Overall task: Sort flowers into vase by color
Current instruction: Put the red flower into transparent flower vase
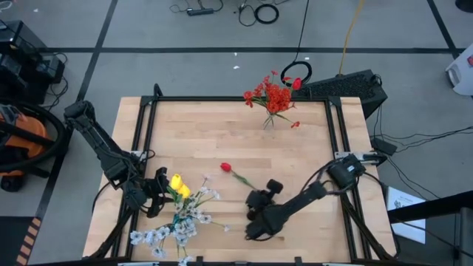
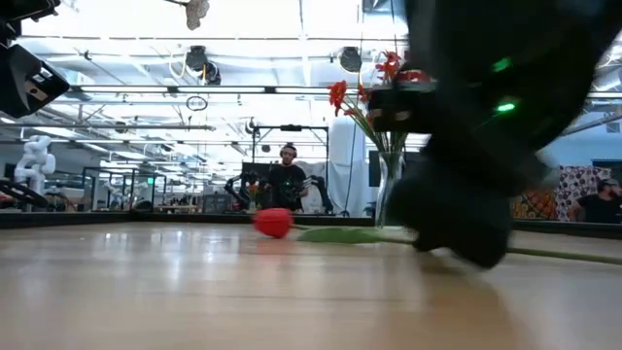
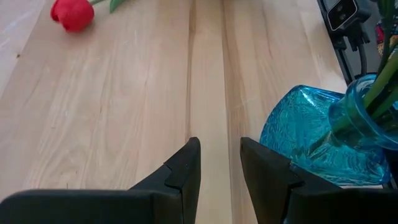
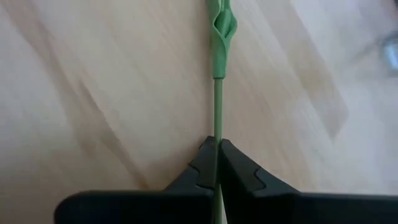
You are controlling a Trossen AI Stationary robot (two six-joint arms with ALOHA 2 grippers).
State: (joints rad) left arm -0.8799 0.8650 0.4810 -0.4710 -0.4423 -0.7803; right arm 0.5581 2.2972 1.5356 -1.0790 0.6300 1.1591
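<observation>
A red tulip (image 1: 225,168) lies on the wooden table, its bud (image 2: 273,222) toward the left and its green stalk running toward the right. My right gripper (image 1: 260,193) (image 4: 217,155) is down on that stalk and shut on it. My left gripper (image 1: 151,193) (image 3: 221,162) hovers open, with nothing between its fingers, beside a blue glass vase (image 3: 323,137) at the near left. That vase holds yellow tulips (image 1: 178,185) and white blossoms (image 1: 177,225). A clear vase (image 2: 389,185) with red flowers (image 1: 273,96) stands at the far edge. My right gripper pinches the tulip's bare green stalk (image 4: 217,127) between its two fingertips, below the leaf. The fingers slant down from the table's near right side and lie along the stalk. The bud and leaf (image 2: 340,234) rest on the table, and the stalk's free end (image 2: 564,255) runs on past the gripper.
A black frame (image 1: 148,118) edges the wooden table. Bare wood lies between the two vases and around the red tulip. Cables and an orange machine (image 1: 22,137) sit on the floor beyond the table. People show far behind the table in the low view.
</observation>
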